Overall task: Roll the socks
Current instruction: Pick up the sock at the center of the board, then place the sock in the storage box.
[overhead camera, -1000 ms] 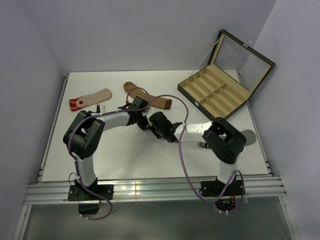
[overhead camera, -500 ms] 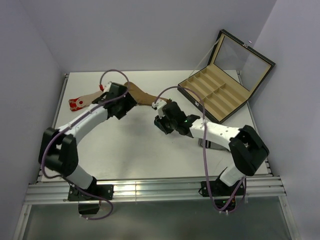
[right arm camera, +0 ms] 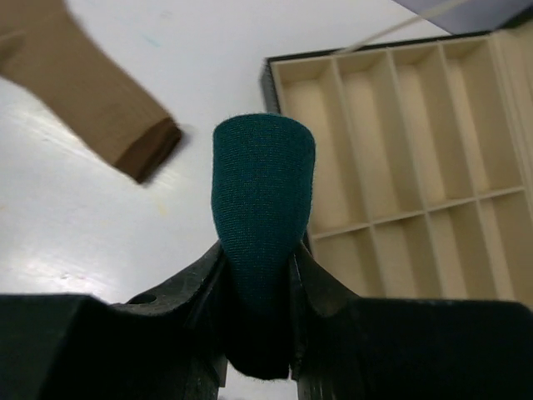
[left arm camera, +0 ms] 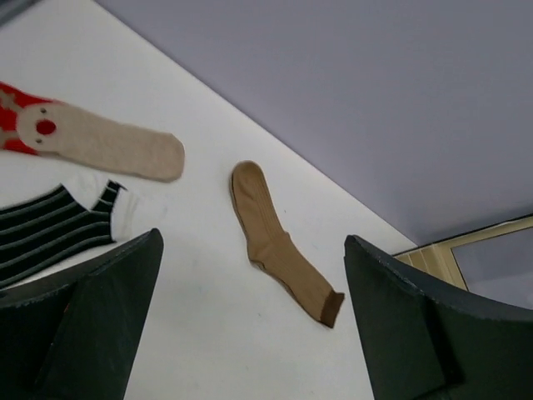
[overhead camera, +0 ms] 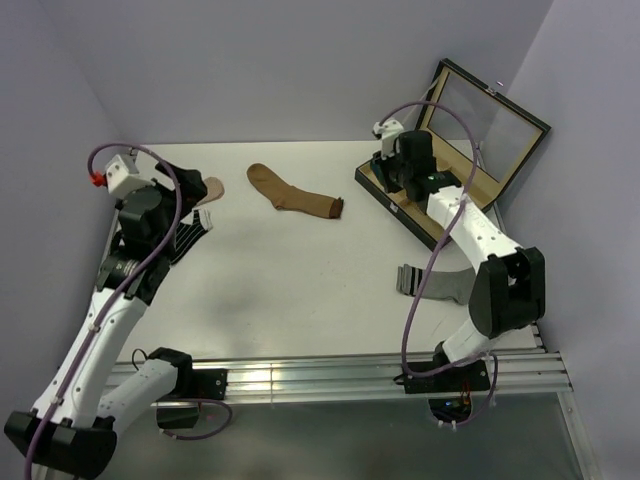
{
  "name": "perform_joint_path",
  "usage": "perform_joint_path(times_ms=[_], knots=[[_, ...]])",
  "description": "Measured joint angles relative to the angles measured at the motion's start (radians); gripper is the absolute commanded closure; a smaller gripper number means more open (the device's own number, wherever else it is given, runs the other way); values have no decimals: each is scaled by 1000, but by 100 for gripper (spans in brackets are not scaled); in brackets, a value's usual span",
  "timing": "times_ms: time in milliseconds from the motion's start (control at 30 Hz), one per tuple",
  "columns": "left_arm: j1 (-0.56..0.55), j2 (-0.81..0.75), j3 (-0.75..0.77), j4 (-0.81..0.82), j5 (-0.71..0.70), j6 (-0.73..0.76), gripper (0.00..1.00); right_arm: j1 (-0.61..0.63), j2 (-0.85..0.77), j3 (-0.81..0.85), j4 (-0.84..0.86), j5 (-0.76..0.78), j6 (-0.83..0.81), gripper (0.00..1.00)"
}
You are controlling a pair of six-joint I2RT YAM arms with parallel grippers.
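now, the right gripper (right arm camera: pixel 261 267) is clamped on the rolled-up dark teal fabric sock (right arm camera: pixel 262 175). the roll stands up between the fingers and hangs right at the near corner of the black hinged case with tan compartments (right arm camera: pixel 366 125). here's the worry: the roll looks short of the first compartment, so a release here would likely drop it on the rim or the white table (right arm camera: pixel 191 50). and a soft roll pinched only at its base may spring loose as it lands.

over on the other side, the left gripper (left arm camera: pixel 251 246) is spread wide and holds nothing. it hovers near the beige sock with the red cuff (left arm camera: pixel 100 142) and the black-and-white striped sock (left arm camera: pixel 50 229), which lie just beside each other, so a careless grab could pinch both.

the plain brown sock (left arm camera: pixel 279 250) lies flat mid-table, apart from them. a grey sock with a dark-striped cuff (overhead camera: pixel 440 283) sits by the right arm's base, where the purple cable (overhead camera: pixel 413 300) crossing above it might snag it.
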Motion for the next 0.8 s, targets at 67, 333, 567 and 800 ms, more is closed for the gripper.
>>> perform_joint_path(times_ms=[67,333,567,800], knots=[[5,-55,-39,30,-24,48,4,-52,33,24,-1,-3,-22,100],[10,-181,-240,126,-55,219,3,-150,278,170,-26,-27,-113,100],[11,-185,-292,177,-47,287,4,-184,425,263,-85,-116,-159,100],[17,-172,-292,199,-38,304,4,-189,489,328,-110,-135,-186,100]])
